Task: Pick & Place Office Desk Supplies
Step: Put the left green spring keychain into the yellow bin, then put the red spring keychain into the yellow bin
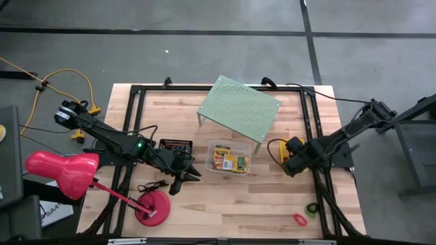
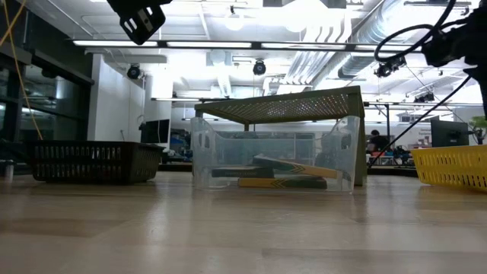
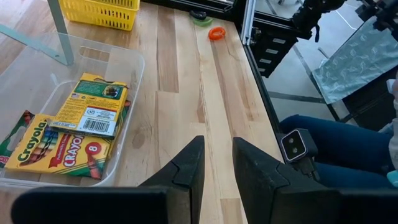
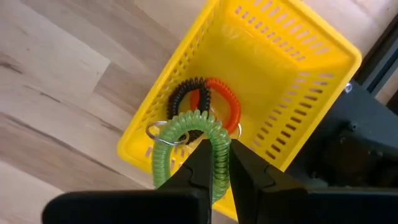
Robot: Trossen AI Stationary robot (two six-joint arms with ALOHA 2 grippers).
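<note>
My right gripper (image 4: 216, 163) hovers over the yellow basket (image 4: 261, 74) at the table's right side and is shut on a green coil ring (image 4: 193, 134). A black coil ring (image 4: 186, 93) and a red one (image 4: 224, 99) lie on the basket's floor. My left gripper (image 3: 217, 168) is open and holds nothing, raised above the wood between the black mesh tray (image 1: 176, 145) and the clear tub (image 1: 230, 158). Green-and-yellow crayon boxes (image 3: 93, 106) lie flat in the tub. A red ring (image 1: 300, 218) and a green ring (image 1: 311, 209) lie on the table near its right front corner. My right gripper pinches the green coil ring between its two fingers at one side of the loop (image 4: 217, 146), coming from above and pointing down. The coil is lifted off the basket's floor and arches out beyond the fingers, with a small metal ring (image 4: 160, 134) at its far end.
The pale green perforated shelf (image 1: 238, 109) stands on legs behind the tub. The pink-red desk lamp (image 1: 65, 170) with its round base (image 1: 153, 207) fills the left front. A person's leg in blue (image 3: 336, 137) shows beyond the near edge. Bare wood lies in front of the tub.
</note>
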